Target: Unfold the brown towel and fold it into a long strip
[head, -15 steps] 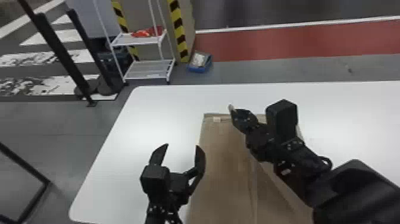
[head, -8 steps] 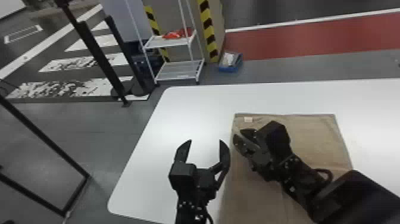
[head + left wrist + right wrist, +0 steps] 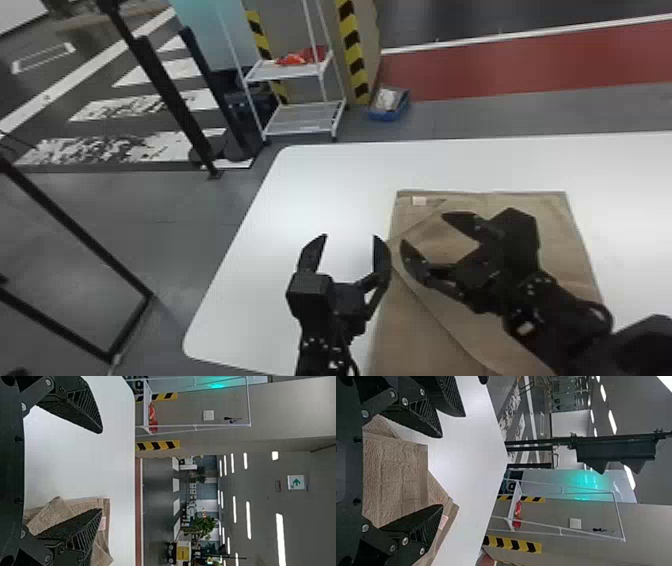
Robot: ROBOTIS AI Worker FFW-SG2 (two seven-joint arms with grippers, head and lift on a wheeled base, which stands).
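While the towel (image 3: 557,230) lies part-folded beneath the right gripper (image 3: 422,228), those fingers gape empty, probably ready to spread it; the left gripper (image 3: 350,235), also open, sits alongside.

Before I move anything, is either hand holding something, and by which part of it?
Nothing is held: the left hand and right hand are both open, with the towel on the table.
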